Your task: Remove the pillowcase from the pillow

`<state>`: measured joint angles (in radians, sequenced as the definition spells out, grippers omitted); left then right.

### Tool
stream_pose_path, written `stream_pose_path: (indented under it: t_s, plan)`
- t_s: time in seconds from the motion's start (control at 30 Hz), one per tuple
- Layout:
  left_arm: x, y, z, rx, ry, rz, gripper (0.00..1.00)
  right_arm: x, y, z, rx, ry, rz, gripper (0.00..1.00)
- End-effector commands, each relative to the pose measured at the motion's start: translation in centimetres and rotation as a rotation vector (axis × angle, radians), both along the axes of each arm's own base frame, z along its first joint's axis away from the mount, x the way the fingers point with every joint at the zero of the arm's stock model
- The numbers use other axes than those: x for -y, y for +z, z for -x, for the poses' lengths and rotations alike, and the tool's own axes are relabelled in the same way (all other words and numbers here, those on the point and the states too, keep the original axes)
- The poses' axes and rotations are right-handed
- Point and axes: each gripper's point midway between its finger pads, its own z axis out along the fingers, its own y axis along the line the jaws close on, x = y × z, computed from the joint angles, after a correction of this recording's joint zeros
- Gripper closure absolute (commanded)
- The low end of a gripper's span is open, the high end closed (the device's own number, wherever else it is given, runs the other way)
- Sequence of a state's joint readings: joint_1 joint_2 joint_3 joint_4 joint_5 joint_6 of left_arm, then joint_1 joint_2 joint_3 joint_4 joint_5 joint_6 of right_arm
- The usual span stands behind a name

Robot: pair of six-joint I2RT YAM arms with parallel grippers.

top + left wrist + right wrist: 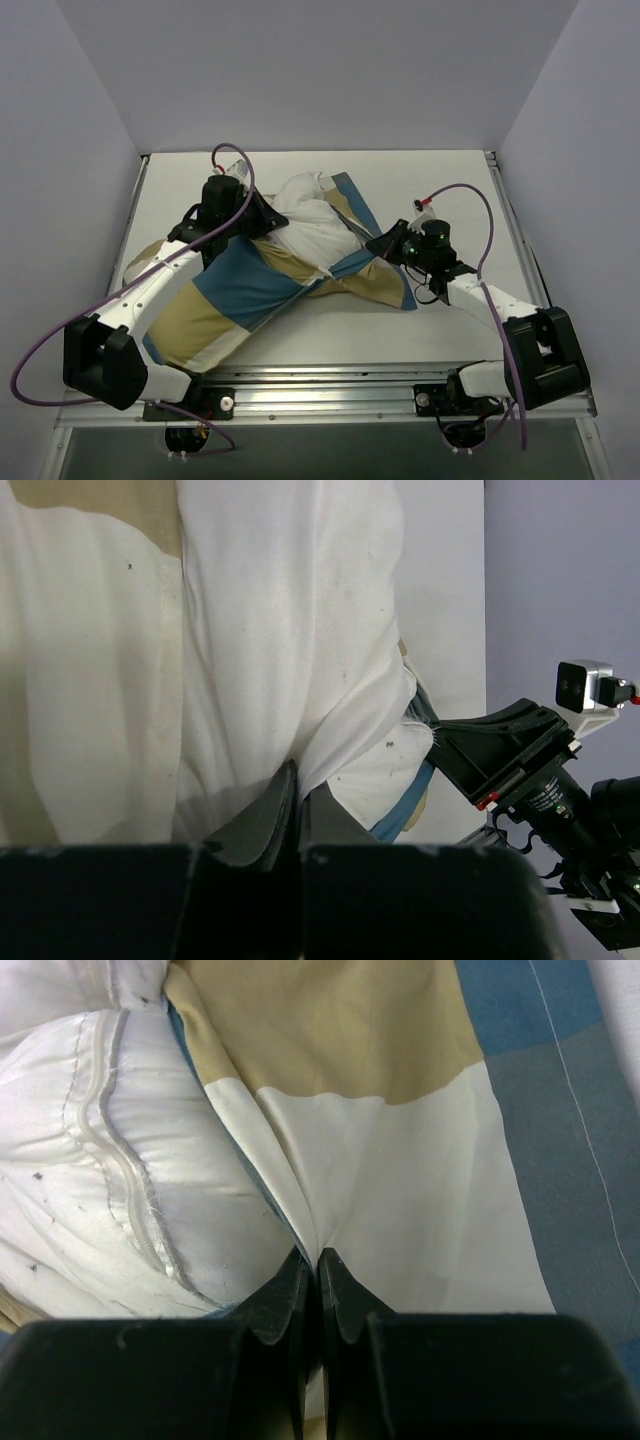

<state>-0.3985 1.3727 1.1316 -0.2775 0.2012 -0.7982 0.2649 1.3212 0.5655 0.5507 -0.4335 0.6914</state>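
The pillowcase [240, 285], in blue, tan and cream blocks, lies crumpled from the near left to the middle right of the table. The plain white pillow [310, 215] bulges out of its far end. My left gripper [268, 225] is shut on a fold of the white pillow [290, 630], with the tan and cream pillowcase [100, 505] beside it; the pinch shows in the left wrist view [298, 780]. My right gripper [380, 245] is shut on a fold of the pillowcase's cream block [400, 1190], right beside the pillow's seamed edge [100, 1160]; its jaws [318, 1260] touch.
The white table [440, 180] is walled at the back and both sides. A metal rail [330, 385] runs along the near edge, another along the right edge [520, 230]. Purple cables loop over both arms. The right arm [520, 760] shows in the left wrist view.
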Motion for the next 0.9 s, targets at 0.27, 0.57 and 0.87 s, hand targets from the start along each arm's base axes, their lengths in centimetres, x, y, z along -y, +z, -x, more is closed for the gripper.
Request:
stream_pose_path:
  t_s: [0.27, 0.57, 0.87]
  plan:
    - [-0.8, 8.6, -6.3, 0.405, -0.004, -0.039, 0.85, 5.3, -5.8, 0.4, -0.111, -0.106, 0.229, 1.00]
    - [6.1, 7.1, -1.1, 0.554, -0.367, -0.298, 0.15, 1.6, -2.1, -2.0, -0.023, -0.038, 0.236, 1.00]
    - [14.2, 7.1, 1.8, 0.763, -0.661, -0.533, 0.04, -0.3, -0.2, -3.1, 0.020, 0.016, 0.225, 1.00]
